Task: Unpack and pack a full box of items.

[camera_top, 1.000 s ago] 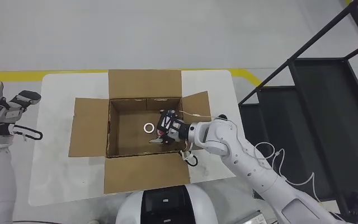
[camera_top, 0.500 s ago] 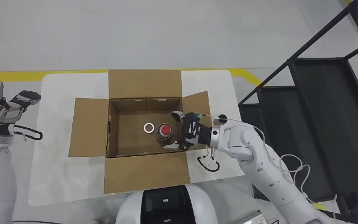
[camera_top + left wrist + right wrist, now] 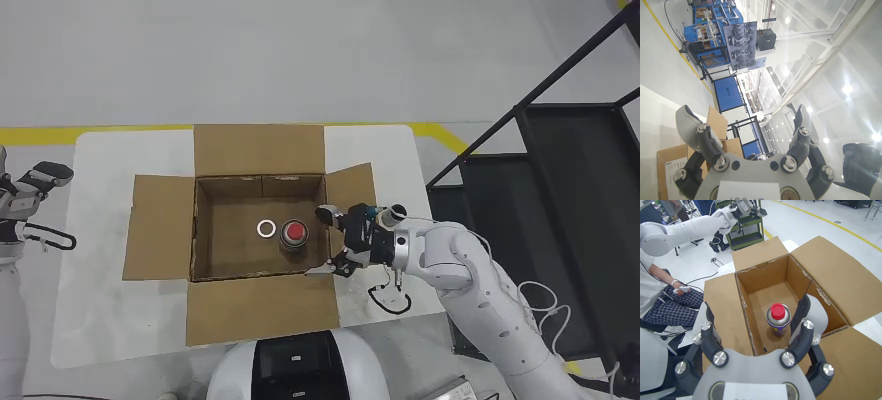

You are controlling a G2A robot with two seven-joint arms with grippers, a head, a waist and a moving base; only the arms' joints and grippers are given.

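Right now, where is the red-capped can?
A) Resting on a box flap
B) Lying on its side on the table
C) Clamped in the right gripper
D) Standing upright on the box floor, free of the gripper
D: the can stands upright on the floor of the box, and the right gripper is open, with its fingers clear of the can.

Overhead light was bright and even; ceiling lamps [image 3: 847,89] flared, and soft shadow lay inside the box [image 3: 230,252].
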